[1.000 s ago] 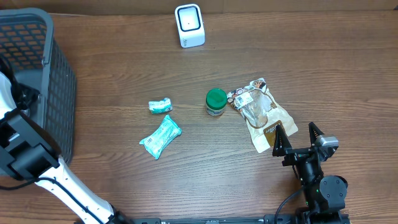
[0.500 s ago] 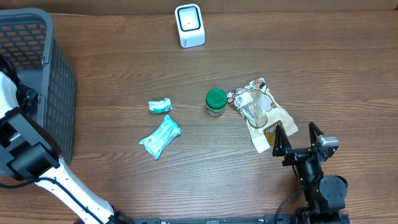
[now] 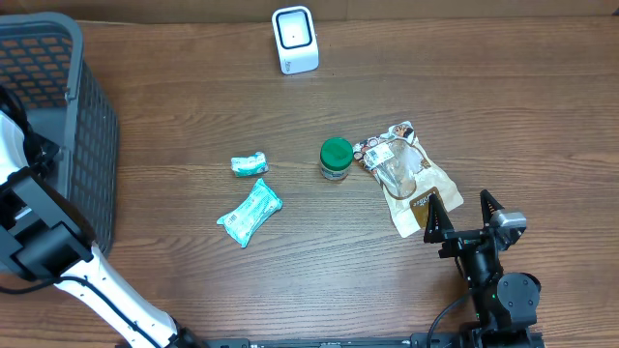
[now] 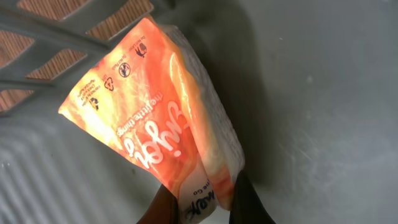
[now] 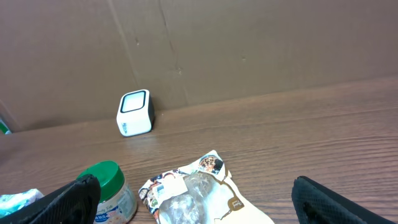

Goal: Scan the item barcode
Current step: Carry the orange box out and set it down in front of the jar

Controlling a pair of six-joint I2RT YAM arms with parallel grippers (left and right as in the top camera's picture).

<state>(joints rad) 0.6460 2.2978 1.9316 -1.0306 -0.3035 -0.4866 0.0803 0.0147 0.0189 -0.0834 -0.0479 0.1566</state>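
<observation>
The left gripper (image 4: 205, 202) is reaching down inside the gray basket (image 4: 311, 93), its fingers pinching the near end of an orange packet (image 4: 165, 118). The packet's long axis is running up and leftward away from them, toward the mesh wall. The white scanner (image 3: 295, 39) is sitting well apart, at the far edge of the table (image 3: 387, 290), so the packet is probably needing a lift over the basket rim first. The right gripper (image 3: 461, 215) is hanging wide and empty near a snack bag (image 3: 411, 179). A green-lidded jar (image 3: 336, 158) and a teal packet (image 3: 250, 213) are lying mid-table.
</observation>
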